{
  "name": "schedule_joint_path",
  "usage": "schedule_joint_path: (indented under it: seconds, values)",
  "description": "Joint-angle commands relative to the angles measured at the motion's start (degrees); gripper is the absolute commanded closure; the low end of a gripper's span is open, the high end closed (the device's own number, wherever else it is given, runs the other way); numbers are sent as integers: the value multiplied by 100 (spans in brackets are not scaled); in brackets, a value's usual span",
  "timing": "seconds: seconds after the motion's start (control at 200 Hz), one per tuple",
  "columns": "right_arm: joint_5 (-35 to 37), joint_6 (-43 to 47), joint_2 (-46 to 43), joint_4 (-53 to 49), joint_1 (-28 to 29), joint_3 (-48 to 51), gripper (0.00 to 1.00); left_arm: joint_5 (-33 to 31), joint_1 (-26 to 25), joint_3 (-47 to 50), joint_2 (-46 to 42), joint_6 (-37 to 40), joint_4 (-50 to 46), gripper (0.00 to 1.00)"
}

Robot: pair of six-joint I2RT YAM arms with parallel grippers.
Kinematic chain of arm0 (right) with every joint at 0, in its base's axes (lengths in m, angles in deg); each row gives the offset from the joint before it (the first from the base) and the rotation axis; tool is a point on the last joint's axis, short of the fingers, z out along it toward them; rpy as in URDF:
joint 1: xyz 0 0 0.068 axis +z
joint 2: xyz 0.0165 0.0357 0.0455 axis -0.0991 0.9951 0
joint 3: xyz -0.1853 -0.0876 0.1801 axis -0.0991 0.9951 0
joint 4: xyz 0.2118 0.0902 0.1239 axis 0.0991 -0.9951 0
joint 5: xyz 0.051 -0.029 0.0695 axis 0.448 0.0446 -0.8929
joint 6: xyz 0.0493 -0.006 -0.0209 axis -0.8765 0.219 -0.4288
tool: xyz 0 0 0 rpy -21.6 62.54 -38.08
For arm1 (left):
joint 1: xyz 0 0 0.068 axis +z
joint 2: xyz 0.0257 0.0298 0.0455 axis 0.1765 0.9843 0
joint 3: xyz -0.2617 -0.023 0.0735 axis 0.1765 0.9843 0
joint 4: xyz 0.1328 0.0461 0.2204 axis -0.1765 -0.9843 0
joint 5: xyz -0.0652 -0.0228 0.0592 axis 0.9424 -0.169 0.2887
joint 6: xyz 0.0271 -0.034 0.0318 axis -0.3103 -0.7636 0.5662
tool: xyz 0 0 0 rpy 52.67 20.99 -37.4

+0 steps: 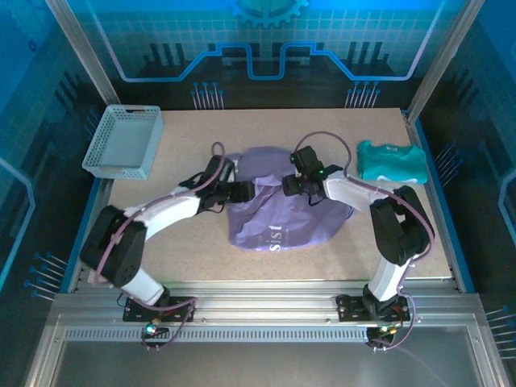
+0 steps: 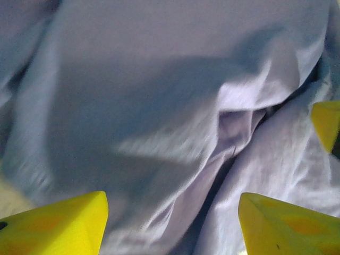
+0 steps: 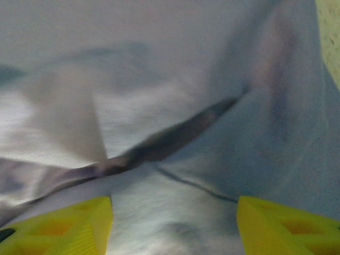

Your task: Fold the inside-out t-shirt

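T-shirt: the t-shirt [image 1: 278,211] lay in a loose lavender heap at the table's [image 1: 185,258] centre, between the two grippers.
Top view: it alone gave the whole outline, broad and fairly straight at the 6 o'clock edge and bunched up toward 12 o'clock.
Axis: the long axis ran roughly 9 to 3 o'clock, though the heap was nearly as wide as it was long.
Lettering: faint pale letters sat near the 6 o'clock edge.
Left wrist view: it showed soft folds and a deep crease close up, with the yellow fingers [image 2: 64,223] spread wide and no cloth between them.
Right wrist view: it showed a blurred dark seam crossing the cloth, with the fingers [image 3: 287,223] likewise parted and nothing pinched.
Left gripper: the left gripper [image 1: 246,192] was open at the heap's 9 o'clock side.
Right gripper: the right gripper [image 1: 290,185] was open over the upper middle.
Basket: the grey basket [image 1: 122,143] stood at 10 o'clock, well apart.
Teal garment: the folded teal garment [image 1: 391,161] lay at 2 o'clock, near the heap.
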Motion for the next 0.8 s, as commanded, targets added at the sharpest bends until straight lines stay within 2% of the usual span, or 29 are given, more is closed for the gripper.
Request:
schedule_joint_path:
  seconds: [0.0,0.065,0.13,0.3,0.395,0.485,0.54,0.595,0.695,0.795]
  values:
    - [-33,-155,350,-491,-178,-183,44,-550,-197,-735,758,667,-402,32]
    - [-78,-188,315,-475,-229,-40,56,-717,-253,-1235,1232,783,-646,31]
    - [-86,-172,95,-414,-249,218,66,-833,-266,-1695,1615,804,-932,36]
    - [-405,-196,-687,-237,-242,1081,87,-855,-225,-2199,1926,820,-1015,74]
    - [-495,-193,-1138,-172,-241,1509,92,-739,-132,-2418,2018,840,-1078,99]
    - [-593,-117,-1561,-73,-233,1934,96,-481,-8,-2518,2011,784,-1113,100]
    - [-788,-23,-1781,73,-222,2055,95,-239,64,-2491,1920,742,-1079,100]
    - [-963,65,-1948,284,-168,2103,90,-58,117,-2409,1770,686,-989,100]
    - [-1003,99,-1999,558,43,1943,72,449,227,-2186,1340,516,-810,100]
    - [-726,164,-1907,739,290,1691,56,967,329,-1804,663,316,-565,100]
